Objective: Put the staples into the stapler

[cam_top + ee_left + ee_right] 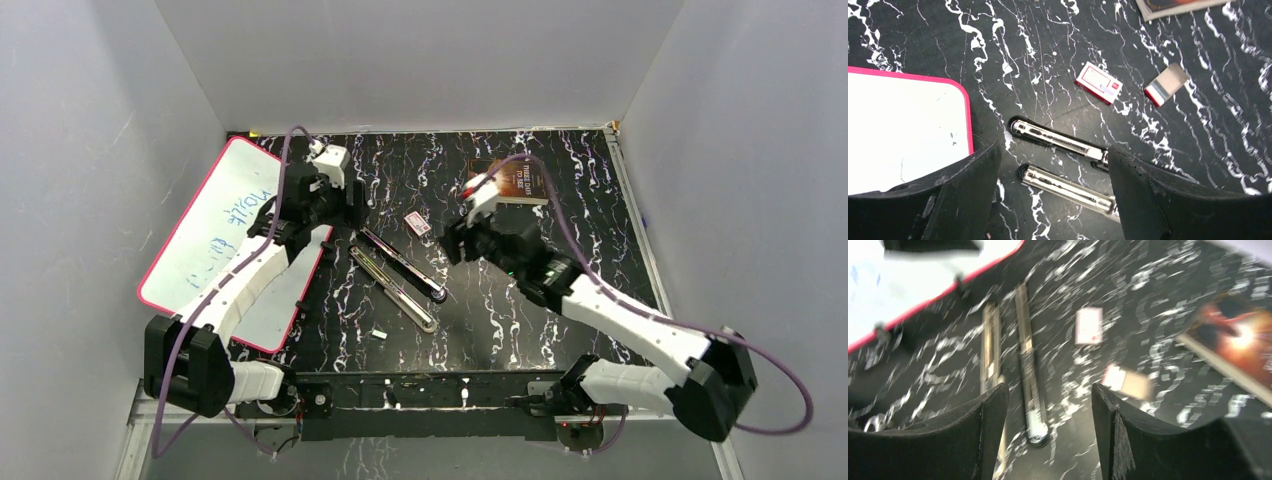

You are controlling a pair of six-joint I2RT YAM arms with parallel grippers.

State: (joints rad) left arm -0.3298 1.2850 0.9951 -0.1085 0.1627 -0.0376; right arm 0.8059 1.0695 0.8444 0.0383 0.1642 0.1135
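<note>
The stapler (395,278) lies folded open flat on the black marbled desk (500,320), its two long halves side by side and closest together at the far end. The left pincer (1053,150) hangs above the far end of the stapler with its two fingers (965,192) spread wide and nothing between them. The right pincer (1048,390) is off the stapler's right side, also spread apart and empty; its own view is smeared, so finer detail there is hard to read.

To the left of the stapler lies a pink-rimmed whiteboard (215,235), the left arm reaching over it. Just beyond the stapler's far-right side sits a small red-and-white staple box (1099,83), and a little further right a second small box piece (1165,85) with a silvery face. Further out in that direction lies a book (512,182). Near the stapler's near end, on its near-left side, a tiny pale sliver (380,335) rests on the desk, possibly a strip of staples.
</note>
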